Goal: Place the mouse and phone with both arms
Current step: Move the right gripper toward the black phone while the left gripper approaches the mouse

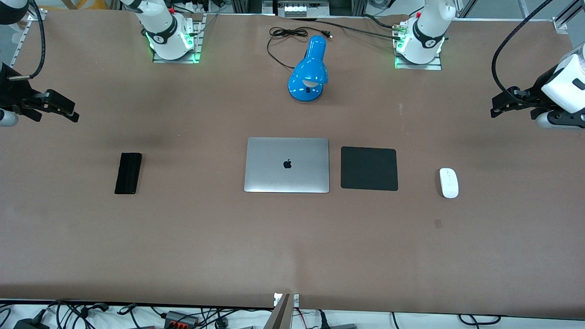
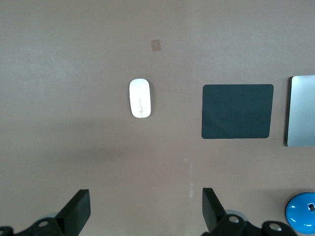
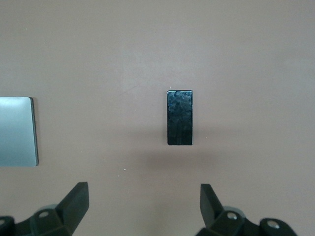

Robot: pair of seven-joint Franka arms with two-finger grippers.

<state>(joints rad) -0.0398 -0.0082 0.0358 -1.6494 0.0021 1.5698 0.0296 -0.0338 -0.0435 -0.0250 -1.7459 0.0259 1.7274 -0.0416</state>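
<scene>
The white mouse (image 1: pixel 449 183) lies flat on the brown table toward the left arm's end, beside the black mouse pad (image 1: pixel 369 168); it also shows in the left wrist view (image 2: pixel 140 98). The black phone (image 1: pixel 128 173) lies flat toward the right arm's end; it also shows in the right wrist view (image 3: pixel 179 117). My left gripper (image 1: pixel 498 106) hangs open and empty high over the table's left-arm end (image 2: pixel 146 209). My right gripper (image 1: pixel 68 111) hangs open and empty high over the right-arm end (image 3: pixel 144 206).
A closed silver laptop (image 1: pixel 287 165) lies mid-table between the phone and the mouse pad. A blue desk lamp (image 1: pixel 308 71) with its black cord (image 1: pixel 285 36) stands farther from the camera than the laptop. The arm bases (image 1: pixel 171 39) (image 1: pixel 419 43) stand along the table's edge.
</scene>
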